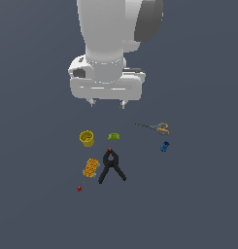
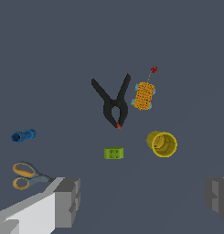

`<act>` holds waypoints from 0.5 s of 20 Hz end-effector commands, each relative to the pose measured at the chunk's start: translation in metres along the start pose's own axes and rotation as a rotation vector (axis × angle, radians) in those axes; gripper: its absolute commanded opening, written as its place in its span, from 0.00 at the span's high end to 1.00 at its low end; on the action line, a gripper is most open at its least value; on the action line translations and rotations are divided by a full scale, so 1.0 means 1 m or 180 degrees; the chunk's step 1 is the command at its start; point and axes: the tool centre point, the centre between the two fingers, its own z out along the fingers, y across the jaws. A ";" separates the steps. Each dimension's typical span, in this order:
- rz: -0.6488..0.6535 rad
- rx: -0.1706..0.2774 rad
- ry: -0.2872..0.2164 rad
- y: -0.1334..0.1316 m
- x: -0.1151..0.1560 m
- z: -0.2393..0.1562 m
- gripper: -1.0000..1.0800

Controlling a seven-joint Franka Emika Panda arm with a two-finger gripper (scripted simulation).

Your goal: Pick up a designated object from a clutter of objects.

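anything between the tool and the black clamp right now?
Only the green block, roughly on the line from the open tool to the black clamp, clearest in the wrist view. The yellow cup sits off to one side.

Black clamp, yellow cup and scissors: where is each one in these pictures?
black clamp (image 1: pixel 111 162), exterior view, on its body.
yellow cup (image 2: pixel 162 144), wrist view, on its rim.
scissors (image 1: pixel 161 128), exterior view, on the orange handle.
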 end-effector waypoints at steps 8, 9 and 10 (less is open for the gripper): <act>-0.0099 0.0008 0.0007 -0.002 0.027 0.042 0.04; -0.0114 0.0010 0.0009 -0.002 0.031 0.049 0.04; -0.0131 0.0012 0.0010 -0.002 0.035 0.057 0.04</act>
